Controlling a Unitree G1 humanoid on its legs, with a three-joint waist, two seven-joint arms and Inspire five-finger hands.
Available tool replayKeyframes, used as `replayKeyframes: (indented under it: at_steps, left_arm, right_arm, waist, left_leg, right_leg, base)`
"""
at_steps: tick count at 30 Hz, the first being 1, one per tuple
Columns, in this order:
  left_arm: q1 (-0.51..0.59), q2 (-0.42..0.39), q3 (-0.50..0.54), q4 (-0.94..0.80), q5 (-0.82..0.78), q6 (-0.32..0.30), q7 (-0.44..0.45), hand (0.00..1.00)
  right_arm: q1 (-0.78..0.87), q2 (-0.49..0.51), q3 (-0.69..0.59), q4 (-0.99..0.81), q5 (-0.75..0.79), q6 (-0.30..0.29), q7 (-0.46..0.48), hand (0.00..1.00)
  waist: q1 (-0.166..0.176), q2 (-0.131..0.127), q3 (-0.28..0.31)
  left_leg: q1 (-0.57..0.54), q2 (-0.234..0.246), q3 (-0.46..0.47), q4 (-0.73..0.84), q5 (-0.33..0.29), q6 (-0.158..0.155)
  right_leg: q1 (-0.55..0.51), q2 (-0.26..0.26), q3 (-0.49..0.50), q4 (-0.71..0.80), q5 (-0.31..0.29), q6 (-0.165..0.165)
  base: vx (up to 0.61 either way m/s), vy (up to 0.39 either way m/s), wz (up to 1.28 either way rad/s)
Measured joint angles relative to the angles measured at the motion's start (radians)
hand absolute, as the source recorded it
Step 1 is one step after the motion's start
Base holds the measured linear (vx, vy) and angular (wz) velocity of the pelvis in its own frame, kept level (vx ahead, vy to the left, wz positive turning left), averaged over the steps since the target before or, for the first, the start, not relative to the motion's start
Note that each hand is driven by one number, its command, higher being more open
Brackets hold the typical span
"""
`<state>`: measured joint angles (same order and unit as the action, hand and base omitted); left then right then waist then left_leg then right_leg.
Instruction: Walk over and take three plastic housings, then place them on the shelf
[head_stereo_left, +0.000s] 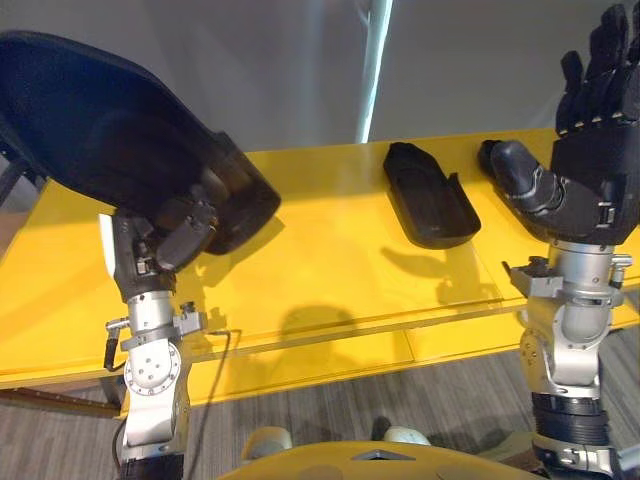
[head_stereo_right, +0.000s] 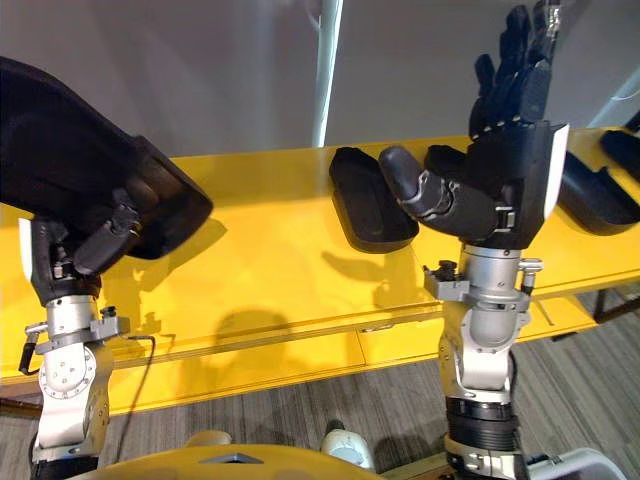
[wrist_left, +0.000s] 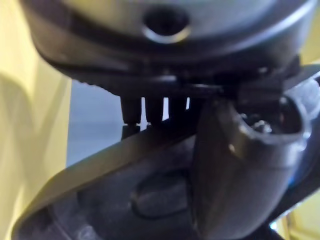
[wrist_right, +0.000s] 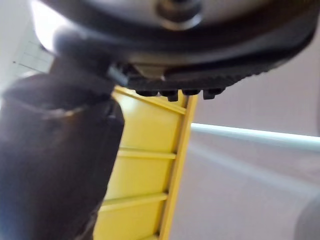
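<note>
My left hand (head_stereo_left: 175, 238) is shut on a large black plastic housing (head_stereo_left: 100, 120), holding it tilted above the left end of the yellow shelf (head_stereo_left: 330, 270). In the left wrist view my thumb (wrist_left: 240, 165) presses on the housing's rim (wrist_left: 100, 165). A second black housing (head_stereo_left: 430, 195) lies on the shelf near the middle. My right hand (head_stereo_right: 510, 180) is raised over the shelf to the right of it, open, fingers straight up, holding nothing. A third black housing (head_stereo_right: 600, 195) lies on the shelf behind and right of that hand.
A grey wall (head_stereo_left: 300, 70) with a bright vertical strip (head_stereo_left: 375, 70) stands behind the shelf. The shelf's front edge (head_stereo_left: 330, 335) runs just before my wrists, with grey floor (head_stereo_left: 330, 420) below. Another dark part (head_stereo_right: 625, 145) shows at the far right edge.
</note>
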<state>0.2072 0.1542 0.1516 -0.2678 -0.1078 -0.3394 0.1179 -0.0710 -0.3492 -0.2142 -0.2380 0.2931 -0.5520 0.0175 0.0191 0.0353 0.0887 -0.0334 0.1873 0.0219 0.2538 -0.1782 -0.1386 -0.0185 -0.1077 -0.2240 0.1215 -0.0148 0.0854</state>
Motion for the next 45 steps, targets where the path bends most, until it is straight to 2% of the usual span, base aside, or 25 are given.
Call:
replayKeyframes:
  at_steps: [3,5,7,10,13,15,16,21,26,31,38,42,45]
  left_arm:
    - [-0.008,0.004,-0.031,-0.027,0.003,-0.001,-0.063,0.00]
    - [-0.011,0.022,-0.039,-0.045,0.022,0.002,-0.067,0.00]
    - [-0.016,0.055,-0.037,-0.057,0.045,0.019,-0.074,0.00]
    - [-0.016,0.117,-0.014,-0.058,0.045,0.081,-0.117,0.00]
    - [-0.023,0.172,0.010,-0.057,0.042,0.179,-0.201,0.00]
    - [-0.032,0.221,0.019,-0.051,0.029,0.277,-0.276,0.00]
    - [-0.052,0.249,0.019,-0.032,0.011,0.358,-0.330,0.00]
    - [-0.112,0.321,0.032,0.118,-0.061,0.474,-0.389,0.00]
    - [-0.219,0.415,0.067,0.288,-0.086,0.506,-0.405,0.00]
    - [-0.299,0.486,0.077,0.450,-0.125,0.520,-0.434,0.00]
    - [-0.396,0.500,0.064,0.568,-0.121,0.543,-0.497,0.00]
    - [-0.444,0.534,0.029,0.626,-0.125,0.543,-0.536,0.00]
    - [-0.447,0.534,0.019,0.634,-0.141,0.544,-0.543,0.00]
  right_arm:
    - [0.019,0.002,-0.002,0.000,-0.008,0.028,-0.014,1.00]
    - [0.036,0.008,-0.001,-0.002,-0.014,0.048,-0.005,1.00]
    - [0.068,0.019,-0.006,-0.016,-0.013,0.061,0.003,1.00]
    - [0.116,0.043,-0.018,-0.047,-0.011,0.090,0.028,1.00]
    - [0.166,0.043,-0.048,-0.075,-0.010,0.115,0.063,1.00]
    - [0.186,0.043,-0.056,-0.089,-0.009,0.135,0.082,1.00]
    - [0.188,0.043,-0.060,-0.089,-0.001,0.149,0.091,1.00]
    - [0.209,0.040,-0.079,-0.089,0.009,0.173,0.108,1.00]
    - [0.213,0.025,-0.076,-0.089,0.042,0.177,0.146,1.00]
    - [0.204,-0.049,-0.016,-0.088,0.049,0.177,0.166,1.00]
    - [0.169,-0.052,0.040,-0.056,0.049,0.200,0.169,1.00]
    - [0.165,-0.052,0.068,-0.046,0.074,0.213,0.169,1.00]
    - [0.163,-0.052,0.088,-0.046,0.078,0.213,0.175,1.00]
  waist:
    - [0.002,0.002,0.000]
    - [0.000,-0.001,-0.002]
    - [-0.004,-0.005,-0.005]
    - [-0.027,-0.006,-0.010]
    - [-0.036,-0.007,-0.016]
    - [-0.052,-0.006,-0.024]
    - [-0.053,-0.003,-0.028]
    - [-0.077,0.008,-0.046]
    - [-0.078,0.016,-0.053]
    - [-0.076,0.021,-0.056]
    - [-0.074,0.022,-0.057]
    - [-0.076,0.025,-0.056]
    - [-0.076,0.026,-0.056]
  left_leg:
    - [0.044,-0.004,0.057,-0.088,0.053,0.004]
    - [0.051,-0.014,0.071,-0.103,0.057,0.005]
    - [0.053,-0.021,0.083,-0.110,0.060,0.010]
    - [0.061,-0.037,0.110,-0.136,0.070,0.020]
    - [0.061,-0.041,0.137,-0.139,0.071,0.021]
    - [0.064,-0.040,0.147,-0.140,0.071,0.020]
    - [0.078,-0.038,0.164,-0.149,0.073,0.019]
    - [0.080,-0.038,0.179,-0.155,0.077,0.019]
    - [0.089,-0.041,0.191,-0.177,0.093,0.019]
    - [0.096,-0.050,0.192,-0.207,0.115,0.019]
    - [0.097,-0.058,0.189,-0.229,0.137,0.021]
    - [0.101,-0.059,0.186,-0.241,0.145,0.021]
    - [0.101,-0.059,0.186,-0.241,0.145,0.021]
  right_leg:
    - [0.018,-0.009,-0.023,-0.009,0.000,-0.001]
    - [0.023,-0.016,-0.021,-0.026,0.001,-0.001]
    - [0.032,-0.024,-0.017,-0.055,0.015,0.006]
    - [0.038,-0.031,-0.004,-0.096,0.043,0.014]
    - [0.038,-0.032,0.014,-0.133,0.072,0.016]
    - [0.038,-0.032,0.023,-0.142,0.080,0.016]
    - [0.038,-0.032,0.039,-0.143,0.083,0.015]
    - [0.038,-0.029,0.052,-0.165,0.102,0.012]
    - [0.039,-0.028,0.060,-0.179,0.119,0.010]
    - [0.040,-0.026,0.056,-0.193,0.129,0.009]
    - [0.039,-0.029,0.045,-0.197,0.136,0.013]
    - [0.039,-0.029,0.042,-0.197,0.136,0.013]
    - [0.039,-0.029,0.042,-0.197,0.136,0.013]
  base:
    - [0.05,-0.091,0.26]
    - [-0.01,0.017,-0.05]
    - [-0.02,0.044,-0.10]
    - [-0.03,0.038,-0.15]
    - [-0.03,0.035,-0.22]
    - [-0.01,0.021,-0.18]
    - [-0.01,0.020,-0.25]
    - [-0.03,0.005,-0.12]
    - [-0.06,0.001,-0.07]
    - [-0.03,-0.003,0.02]
    - [-0.01,-0.003,0.04]
    - [0.00,0.000,0.00]
    - [0.00,0.000,0.00]
